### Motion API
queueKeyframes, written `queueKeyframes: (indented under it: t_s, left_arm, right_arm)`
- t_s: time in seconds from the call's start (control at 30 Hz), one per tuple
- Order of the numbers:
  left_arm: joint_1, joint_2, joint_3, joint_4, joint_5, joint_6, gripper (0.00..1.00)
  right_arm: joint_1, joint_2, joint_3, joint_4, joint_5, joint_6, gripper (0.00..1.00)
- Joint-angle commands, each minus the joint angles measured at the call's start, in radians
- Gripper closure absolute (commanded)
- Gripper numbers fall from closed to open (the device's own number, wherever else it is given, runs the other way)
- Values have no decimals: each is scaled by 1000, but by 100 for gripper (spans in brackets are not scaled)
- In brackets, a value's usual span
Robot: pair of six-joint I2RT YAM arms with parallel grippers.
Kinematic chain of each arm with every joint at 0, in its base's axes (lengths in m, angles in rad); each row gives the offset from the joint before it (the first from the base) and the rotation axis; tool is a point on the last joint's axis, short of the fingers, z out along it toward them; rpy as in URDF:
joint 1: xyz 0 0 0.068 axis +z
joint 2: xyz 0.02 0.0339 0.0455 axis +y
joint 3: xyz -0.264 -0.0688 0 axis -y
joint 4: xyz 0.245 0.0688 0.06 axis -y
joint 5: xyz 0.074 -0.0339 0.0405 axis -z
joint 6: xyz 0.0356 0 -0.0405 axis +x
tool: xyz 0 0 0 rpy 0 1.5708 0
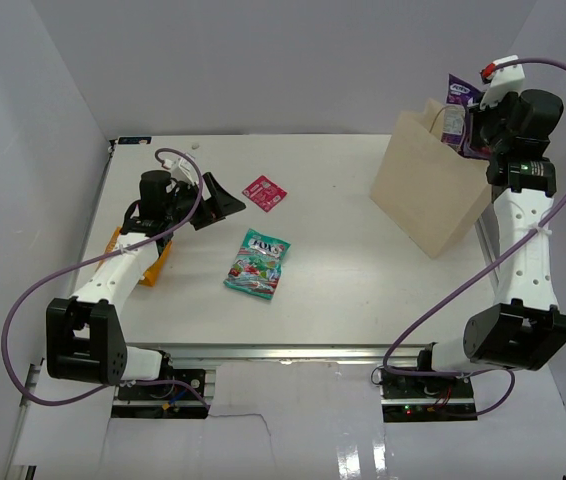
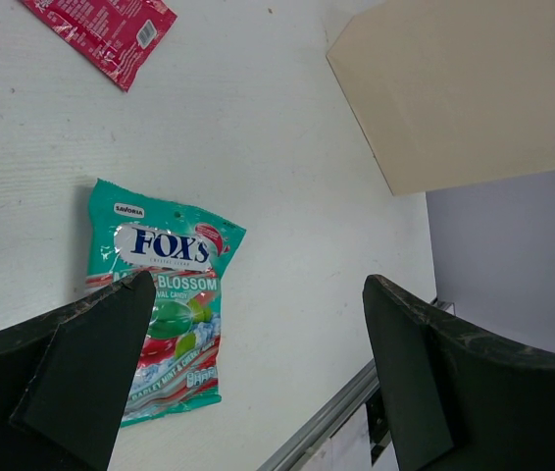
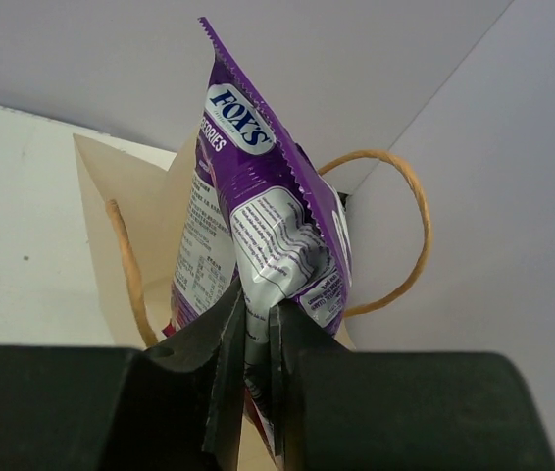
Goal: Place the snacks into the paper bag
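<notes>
right claw (image 3: 256, 339) pinches the purple packet (image 3: 258, 196) over the bag (image 1: 428, 195); i'd lower it between the handles (image 3: 410, 235) first; left claw (image 2: 258, 294) gapes wide

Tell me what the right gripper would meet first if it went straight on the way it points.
Probably the paper bag: the right gripper, shut on the purple packet, points at its open top between the twine handles. Depth is unclear.

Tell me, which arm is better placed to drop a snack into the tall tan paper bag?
Right. The right gripper is shut on the purple foil packet at the open top of the tan paper bag; the left gripper is open, empty, far from the bag.
</notes>
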Motion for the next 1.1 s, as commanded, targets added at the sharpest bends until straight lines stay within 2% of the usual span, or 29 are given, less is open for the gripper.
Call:
queueKeyframes:
  t_s: [0.0,0.03,0.07,0.17,0.2,0.33,0.6,0.73,0.8,0.87,0.93,1.07]
  left_arm:
    - [-5,-36,-7,16,20,20,2]
    - [-6,-38,-8,12,21,23,2]
    - [-7,-36,-7,9,20,26,2]
    - [-18,-30,10,-31,-2,60,2]
    - [-34,-23,19,-49,-14,73,2]
    - [-108,43,102,-179,-113,162,2]
    - [-144,118,170,-305,-256,182,15]
    - [-176,177,225,-417,-359,228,15]
    - [-203,224,240,-463,-393,247,15]
    - [-228,255,240,-465,-368,265,16]
    - [-239,310,231,-447,-344,308,16]
    - [-242,407,233,-407,-373,371,16]
  right_arm:
    - [-1,-22,0,97,-21,-13,85]
    - [1,-20,-7,96,-23,-16,82]
    - [-1,-22,-10,91,-35,-23,70]
    - [1,-36,-8,76,-69,-27,48]
    - [-1,-40,-4,74,-73,-26,37]
    - [1,-57,51,66,-101,-10,23]
    - [-4,-97,117,66,-199,-36,16]
    - [-4,-109,187,65,-287,-79,15]
    - [-4,-109,210,36,-381,-101,14]
    - [-2,-105,228,-21,-568,-151,14]
    - [2,-123,172,-71,-743,-179,13]
    - [71,-143,78,-226,-874,-268,12]
